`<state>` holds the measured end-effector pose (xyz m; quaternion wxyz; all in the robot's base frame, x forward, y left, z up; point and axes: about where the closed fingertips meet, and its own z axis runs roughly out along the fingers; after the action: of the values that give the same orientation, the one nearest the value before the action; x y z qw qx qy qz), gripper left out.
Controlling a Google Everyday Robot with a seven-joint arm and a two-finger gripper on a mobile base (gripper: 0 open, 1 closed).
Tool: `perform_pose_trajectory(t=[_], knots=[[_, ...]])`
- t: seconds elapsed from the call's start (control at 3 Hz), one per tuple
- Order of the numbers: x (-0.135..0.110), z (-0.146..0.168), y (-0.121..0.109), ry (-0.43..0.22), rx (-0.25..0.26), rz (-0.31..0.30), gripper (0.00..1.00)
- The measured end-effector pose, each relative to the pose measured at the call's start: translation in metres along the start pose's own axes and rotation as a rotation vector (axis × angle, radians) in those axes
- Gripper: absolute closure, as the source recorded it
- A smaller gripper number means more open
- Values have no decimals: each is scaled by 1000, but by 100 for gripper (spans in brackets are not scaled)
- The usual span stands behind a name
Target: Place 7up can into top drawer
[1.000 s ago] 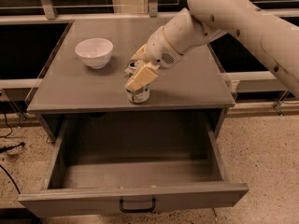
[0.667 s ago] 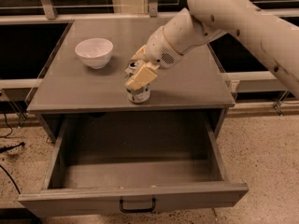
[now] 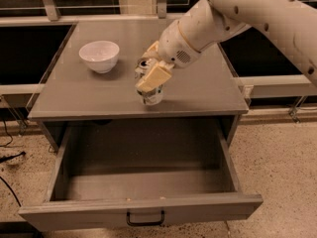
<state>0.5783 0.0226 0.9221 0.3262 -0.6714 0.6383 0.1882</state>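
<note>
A flat grey table [image 3: 198, 88] is seen from above and in front, backed by dark window panels. Below its top, the top drawer [image 3: 143, 209] is stood wide open toward the camera: a broad, shallow grey box with a flat front panel and a small dark handle [image 3: 145, 218] at the centre. Inside it, the grey floor and a couple of tiny pale specks by the front wall are shown.

A thick white robot arm [image 3: 257, 14] is reached in from the upper right, down over the tabletop.

A white bowl [image 3: 99, 61] is set on the left rear part of the tabletop, well apart from the can; its white outer side and part of its inside are seen.

The 7up can [image 3: 152, 97] is placed upright near the front edge of the tabletop, above the open drawer. It is small and silvery, with a whitish-green printed label and a pull-tab top. Whether its base is touching the table cannot be told.

The gripper [image 3: 147, 78] is closed around the can, with one tan finger [image 3: 154, 76] laid across its front side and the other behind it.
</note>
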Motion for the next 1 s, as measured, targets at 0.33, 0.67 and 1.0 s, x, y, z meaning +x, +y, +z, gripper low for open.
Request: perform_pose_trajectory(t=[0.33, 0.67, 1.0], knots=[[1, -13, 17, 7, 35, 9, 100], [26, -7, 70, 14, 104, 51, 100], [26, -7, 71, 14, 103, 51, 100]])
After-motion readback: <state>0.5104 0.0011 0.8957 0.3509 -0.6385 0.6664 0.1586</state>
